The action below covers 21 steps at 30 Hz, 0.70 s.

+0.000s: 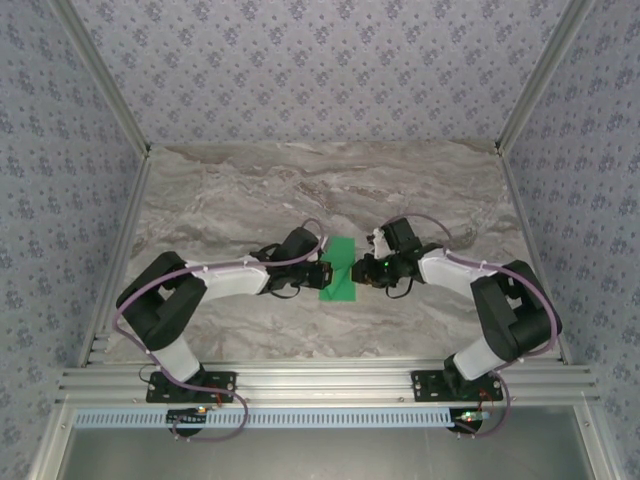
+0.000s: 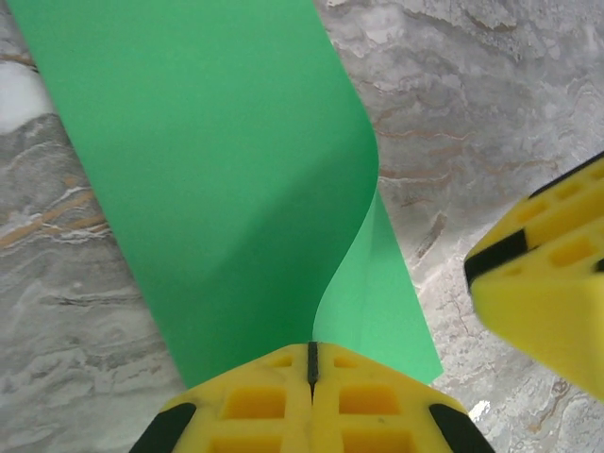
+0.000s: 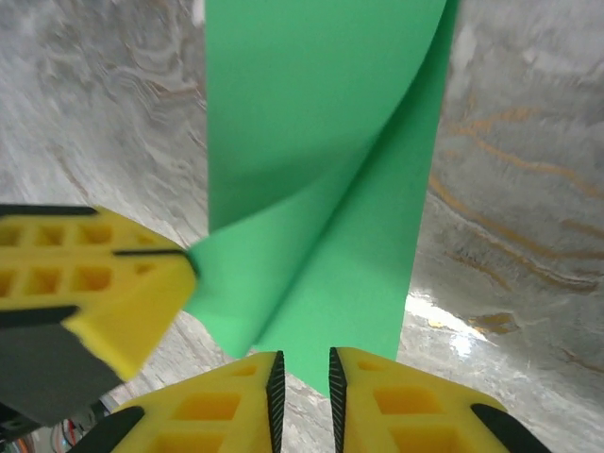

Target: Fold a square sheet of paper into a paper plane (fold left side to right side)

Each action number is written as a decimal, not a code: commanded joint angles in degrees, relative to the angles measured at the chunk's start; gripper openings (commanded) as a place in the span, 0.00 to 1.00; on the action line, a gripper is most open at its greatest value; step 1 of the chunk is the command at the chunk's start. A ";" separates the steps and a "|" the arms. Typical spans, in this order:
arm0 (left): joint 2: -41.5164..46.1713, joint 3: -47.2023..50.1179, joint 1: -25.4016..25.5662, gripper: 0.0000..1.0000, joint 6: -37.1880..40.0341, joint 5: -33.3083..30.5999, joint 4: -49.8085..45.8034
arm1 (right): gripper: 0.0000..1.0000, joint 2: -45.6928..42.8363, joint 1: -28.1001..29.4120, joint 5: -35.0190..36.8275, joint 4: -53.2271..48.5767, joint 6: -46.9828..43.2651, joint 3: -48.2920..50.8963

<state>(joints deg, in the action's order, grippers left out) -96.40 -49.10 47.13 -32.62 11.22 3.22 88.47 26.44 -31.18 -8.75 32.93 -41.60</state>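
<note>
Left wrist view: left gripper [image 2: 311,363] pinching curled green sheet [image 2: 217,189].

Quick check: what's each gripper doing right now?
Left gripper: closed, pinching the lifted edge of the square sheet of paper.
Right gripper: slightly open, clamping nothing.

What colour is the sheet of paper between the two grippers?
The sheet is plain bright green, with no marks; the left wrist view shows it best.
</note>
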 commanded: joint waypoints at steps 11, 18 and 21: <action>0.43 -1.08 -2.18 0.04 2.84 1.69 -1.63 | 0.21 6.88 2.47 6.09 -8.38 -3.34 -2.32; -1.31 -2.65 -2.70 0.04 5.01 2.05 -3.04 | 0.21 7.55 2.90 7.58 -9.99 -4.25 -2.06; -1.94 -3.27 -2.95 0.04 5.77 2.11 -3.31 | 0.18 7.78 3.01 8.28 -10.76 -4.63 -2.25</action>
<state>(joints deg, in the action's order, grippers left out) -97.43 -50.28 44.62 -28.95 12.49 1.10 93.97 28.82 -26.74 -14.57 29.74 -44.21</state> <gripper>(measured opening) 0.041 0.187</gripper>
